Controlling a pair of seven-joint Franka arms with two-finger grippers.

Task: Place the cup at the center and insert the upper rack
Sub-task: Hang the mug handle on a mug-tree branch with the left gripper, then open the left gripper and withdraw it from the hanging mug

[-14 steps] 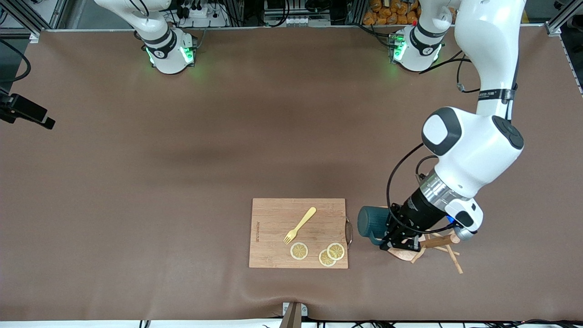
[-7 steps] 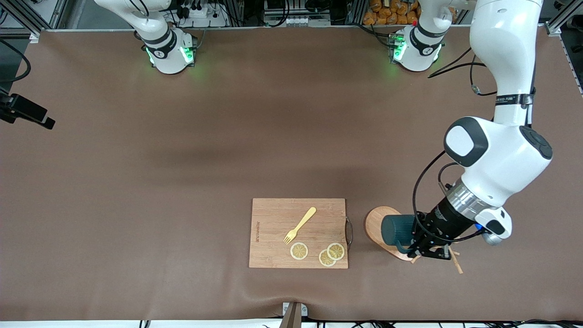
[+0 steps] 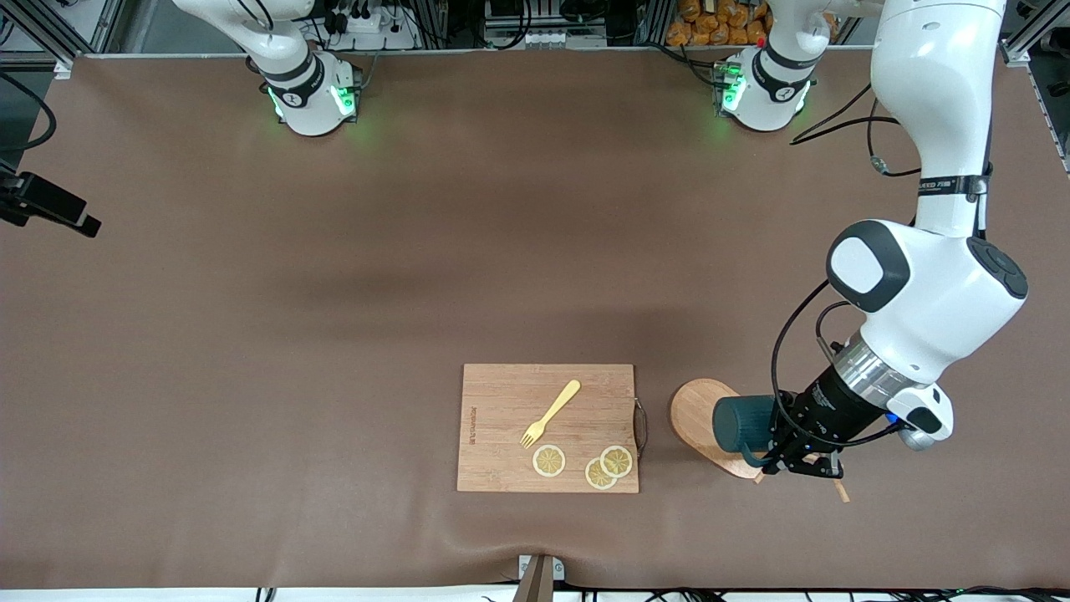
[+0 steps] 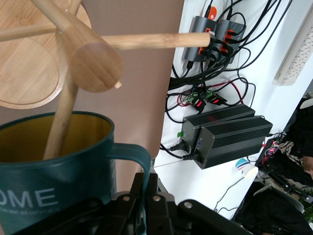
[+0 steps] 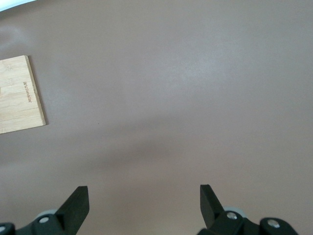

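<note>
The dark teal cup (image 3: 740, 422) hangs on its side in my left gripper (image 3: 773, 456), which is shut on the loop handle. In the left wrist view the handle (image 4: 139, 156) is pinched between the fingers of my left gripper (image 4: 147, 183), and the cup (image 4: 54, 161) shows its yellowish inside. The wooden upper rack (image 3: 698, 410) stands upright on the table, at the left arm's end of the cutting board. Its oval base (image 4: 27, 68) lies flat. The post's end (image 4: 95, 66) is just above the cup's rim, and a thin peg (image 4: 61, 115) reaches into the cup's mouth. My right gripper (image 5: 144, 200) is open over bare table.
A rectangular cutting board (image 3: 547, 426) lies beside the rack and carries a yellow fork (image 3: 550, 413) and three lemon slices (image 3: 585, 464). A corner of the board (image 5: 19, 95) shows in the right wrist view. Brown mat covers the table.
My left arm has carried the cup toward its own end of the table, uncovering the rack's oval base. The cup now hangs over the rack's post.
</note>
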